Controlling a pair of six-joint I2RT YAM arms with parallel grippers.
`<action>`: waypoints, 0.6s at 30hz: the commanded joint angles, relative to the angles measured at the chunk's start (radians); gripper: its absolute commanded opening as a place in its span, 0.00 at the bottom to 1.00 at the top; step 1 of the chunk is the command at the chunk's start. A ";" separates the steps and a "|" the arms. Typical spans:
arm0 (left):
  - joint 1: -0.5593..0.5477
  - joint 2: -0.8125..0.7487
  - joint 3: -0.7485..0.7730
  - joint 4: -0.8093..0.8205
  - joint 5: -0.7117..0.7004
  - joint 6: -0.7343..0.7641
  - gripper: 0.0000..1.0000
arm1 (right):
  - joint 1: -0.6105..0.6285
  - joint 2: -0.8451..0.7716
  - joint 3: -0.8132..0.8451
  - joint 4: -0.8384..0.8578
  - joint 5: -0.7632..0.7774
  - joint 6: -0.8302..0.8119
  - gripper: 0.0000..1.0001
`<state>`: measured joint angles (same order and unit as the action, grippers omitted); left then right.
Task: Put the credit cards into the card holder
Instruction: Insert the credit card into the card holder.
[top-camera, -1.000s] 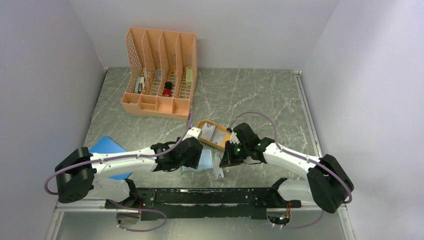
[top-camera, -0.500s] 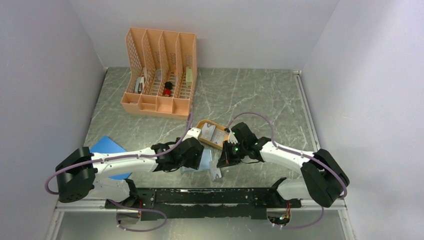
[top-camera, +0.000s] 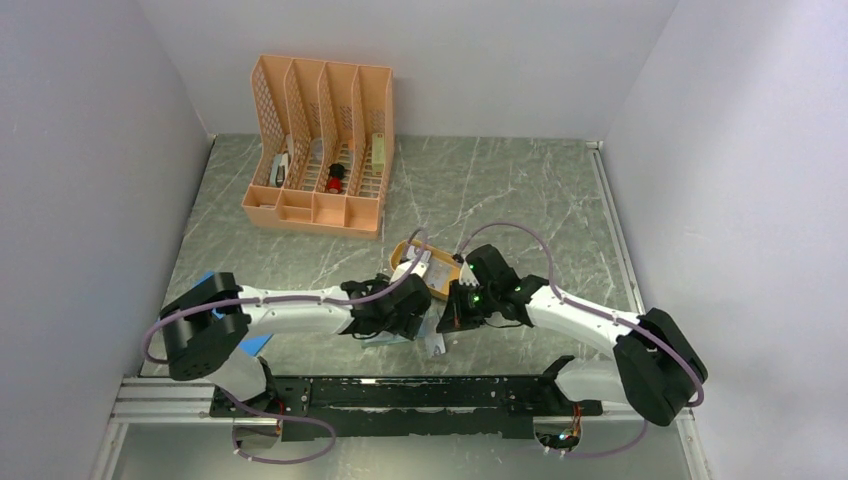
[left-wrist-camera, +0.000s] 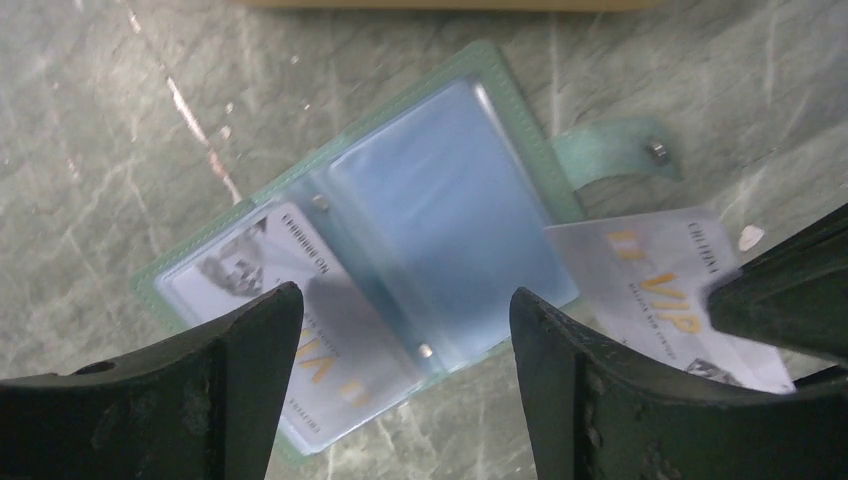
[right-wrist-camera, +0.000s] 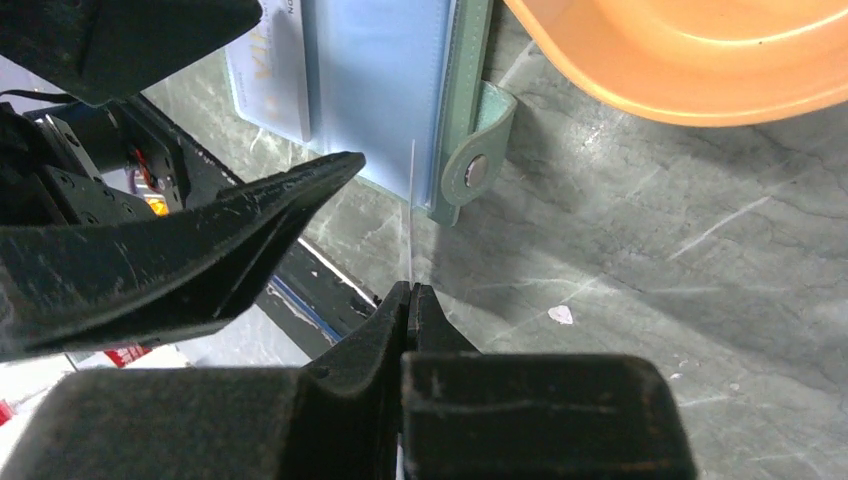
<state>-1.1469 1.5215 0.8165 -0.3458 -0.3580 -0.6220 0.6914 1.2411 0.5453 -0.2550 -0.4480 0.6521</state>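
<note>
While right gripper (right-wrist-camera: 408, 292) pinches one card (left-wrist-camera: 660, 290) by right long edge, card holder (left-wrist-camera: 450, 220) lies open just left of it. Card's long side faces holder's empty right pocket. Left gripper (left-wrist-camera: 405, 305) hovers over holder, jaws wide, empty.
</note>
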 joint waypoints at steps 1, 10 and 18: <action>-0.027 0.047 0.079 -0.004 -0.055 0.037 0.79 | 0.005 -0.029 -0.010 -0.041 0.031 -0.016 0.00; -0.035 0.157 0.103 -0.026 -0.105 0.042 0.62 | 0.005 -0.125 -0.034 -0.096 0.103 -0.001 0.00; -0.040 0.218 0.059 -0.014 -0.109 0.019 0.43 | 0.005 -0.198 -0.032 -0.124 0.103 0.008 0.00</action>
<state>-1.1843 1.6779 0.9154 -0.3313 -0.4427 -0.5987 0.6914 1.0565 0.5156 -0.3542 -0.3500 0.6575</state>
